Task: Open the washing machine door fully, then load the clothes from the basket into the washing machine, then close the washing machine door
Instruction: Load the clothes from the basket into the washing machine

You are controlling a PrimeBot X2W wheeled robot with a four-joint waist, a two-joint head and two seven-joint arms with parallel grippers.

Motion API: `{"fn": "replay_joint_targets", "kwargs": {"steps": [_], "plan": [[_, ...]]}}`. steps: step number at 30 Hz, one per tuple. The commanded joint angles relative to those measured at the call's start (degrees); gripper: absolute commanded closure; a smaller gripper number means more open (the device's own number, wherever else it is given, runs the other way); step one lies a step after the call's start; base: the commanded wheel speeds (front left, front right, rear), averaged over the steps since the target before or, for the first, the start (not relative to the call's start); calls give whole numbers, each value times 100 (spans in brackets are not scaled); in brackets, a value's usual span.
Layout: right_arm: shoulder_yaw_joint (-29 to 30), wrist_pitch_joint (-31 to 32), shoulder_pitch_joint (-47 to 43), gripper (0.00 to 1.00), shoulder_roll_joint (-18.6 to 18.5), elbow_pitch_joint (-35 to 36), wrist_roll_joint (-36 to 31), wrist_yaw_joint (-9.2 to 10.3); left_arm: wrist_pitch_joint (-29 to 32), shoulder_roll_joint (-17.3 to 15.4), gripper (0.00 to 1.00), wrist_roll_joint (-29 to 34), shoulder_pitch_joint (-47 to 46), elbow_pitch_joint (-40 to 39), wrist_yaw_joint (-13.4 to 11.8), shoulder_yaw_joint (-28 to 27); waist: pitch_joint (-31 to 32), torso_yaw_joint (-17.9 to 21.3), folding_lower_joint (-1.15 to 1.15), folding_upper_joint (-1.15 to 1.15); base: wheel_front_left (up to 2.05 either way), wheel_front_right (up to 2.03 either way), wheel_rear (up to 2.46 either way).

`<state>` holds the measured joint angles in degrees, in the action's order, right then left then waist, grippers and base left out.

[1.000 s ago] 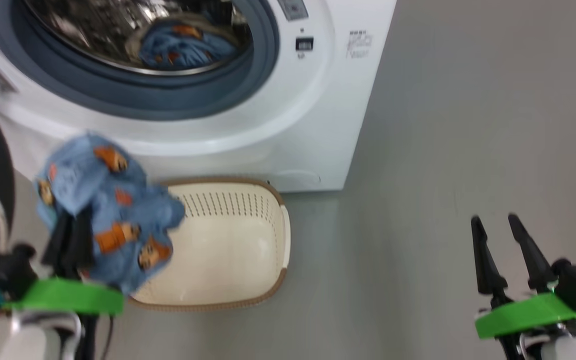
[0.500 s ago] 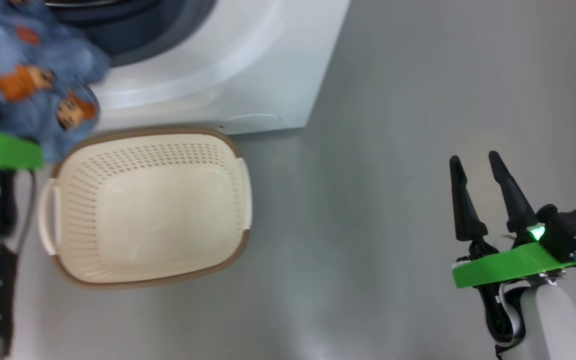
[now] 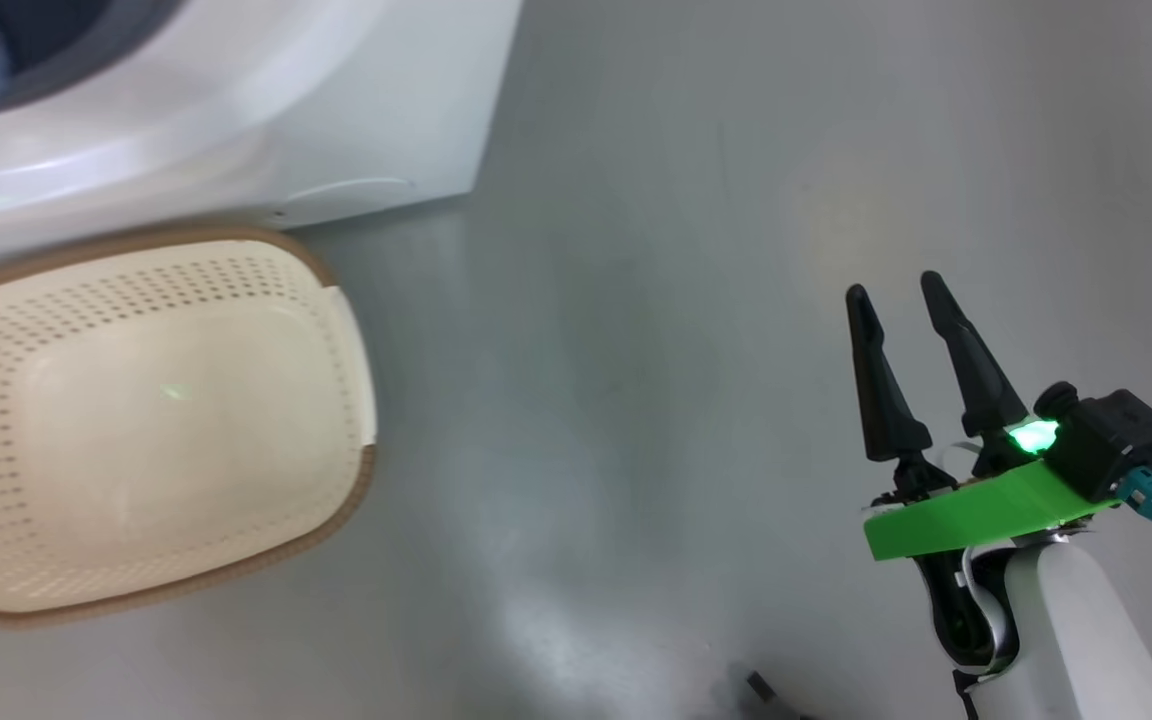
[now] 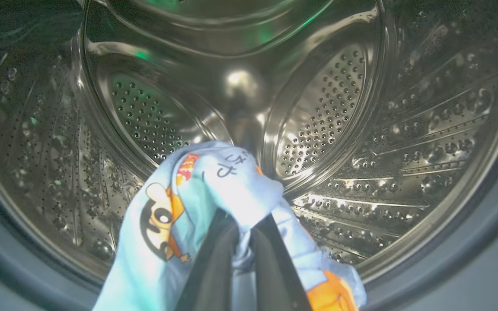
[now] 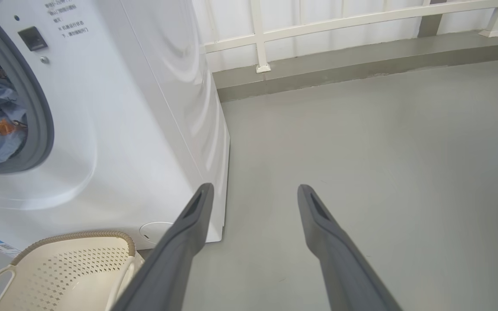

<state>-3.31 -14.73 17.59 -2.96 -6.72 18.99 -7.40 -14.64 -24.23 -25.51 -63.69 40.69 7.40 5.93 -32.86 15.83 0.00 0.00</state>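
My left fingers [image 4: 218,259] clench the light blue printed garment [image 4: 197,190] inside the steel drum [image 4: 344,108] of the washing machine [image 3: 386,120]. My right fingers [image 3: 881,400] stand spread, holding nothing, above the grey floor [image 3: 636,300], right of the basket [image 3: 166,236], which sits just before the machine.

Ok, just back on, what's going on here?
The left gripper is shut on the blue printed garment and holds it inside the washer drum. The basket on the floor looks empty. The right gripper hangs open above the floor, holding nothing.
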Motion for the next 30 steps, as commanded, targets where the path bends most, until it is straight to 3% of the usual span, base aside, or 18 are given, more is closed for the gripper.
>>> {"fn": "replay_joint_targets", "kwargs": {"steps": [1, 7, 8, 9, 10, 16, 30], "plan": [[-183, -27, 46, 0, 7, 163, 136, -9, -36, -460, 100, 70, -317, -1, 9, -87, -299, 340, 0, 0, 0, 0, 0], [-306, -27, 88, 0, 8, 209, 277, -9, -36, -735, 98, 605, -871, -117, 9, -255, -431, 501, 0, 0, 0, 0, 0], [-324, -27, 88, 0, 8, 209, 290, -9, -36, -749, 72, 691, -884, -132, 8, -318, -438, 520, 0, 0, 0, 0, 0], [-337, -27, 85, 0, 8, 206, 299, -9, -36, -740, 55, 734, -869, -83, 8, -399, -437, 534, 0, 0, 0, 0, 0], [-344, -27, 80, 0, 8, 204, 307, -9, -36, -735, 3, 766, -855, -7, 8, -475, -440, 543, 0, 0, 0, 0, 0], [-313, -27, 61, 0, 8, 206, 328, -9, -36, -574, 0, 834, -722, 295, 8, -807, -454, 491, 0, 0, 0, 0, 0], [-275, -27, 149, 0, 8, 154, 144, -9, -36, -41, 0, 632, -70, 180, 8, -875, -227, 144, 0, 0, 0, 0, 0]]}}
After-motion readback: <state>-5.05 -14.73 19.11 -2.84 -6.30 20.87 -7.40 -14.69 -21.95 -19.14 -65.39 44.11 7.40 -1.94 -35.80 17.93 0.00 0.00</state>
